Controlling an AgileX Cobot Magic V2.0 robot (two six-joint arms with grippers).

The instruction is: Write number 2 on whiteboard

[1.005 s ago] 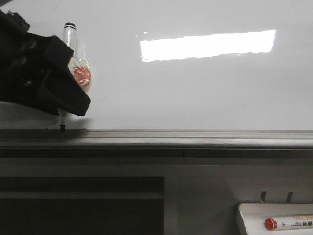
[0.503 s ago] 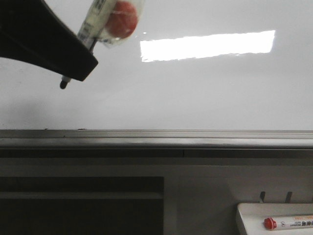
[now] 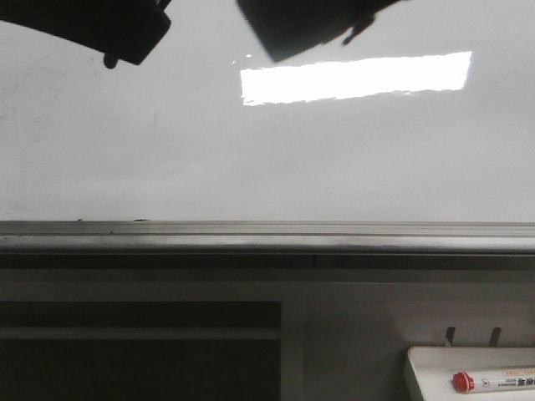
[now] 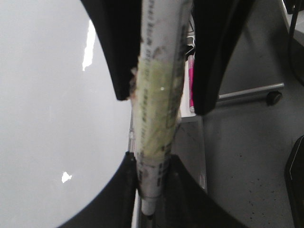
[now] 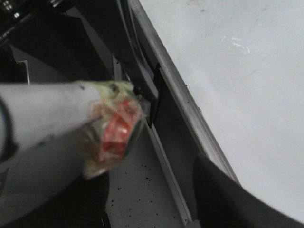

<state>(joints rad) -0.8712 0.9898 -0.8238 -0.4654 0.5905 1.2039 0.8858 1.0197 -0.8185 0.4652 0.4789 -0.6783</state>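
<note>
The whiteboard (image 3: 334, 159) fills the front view, glossy and white, with its grey ledge (image 3: 267, 238) along the near edge. No number 2 shows on it. My left gripper (image 3: 100, 29) is at the top left, shut on a taped white marker (image 4: 156, 118). The marker's dark tip (image 3: 109, 60) hangs off the board. In the left wrist view the gripper (image 4: 151, 190) clamps the barrel beside the board (image 4: 47, 118). My right gripper (image 3: 292, 25) is at the top centre. Its jaws (image 5: 152, 209) stand wide apart. The marker's taped red end (image 5: 114, 133) sits near one finger.
A small white tray (image 3: 435, 363) with a red-capped marker (image 3: 493, 382) sits at the lower right, below the ledge. A dark panel (image 3: 134, 351) lies under the ledge at the left. A chair caster (image 4: 274, 97) stands on the speckled floor.
My left gripper has lifted the marker from the ledge up to the top edge of the view. My right gripper has come into view at the top centre.
</note>
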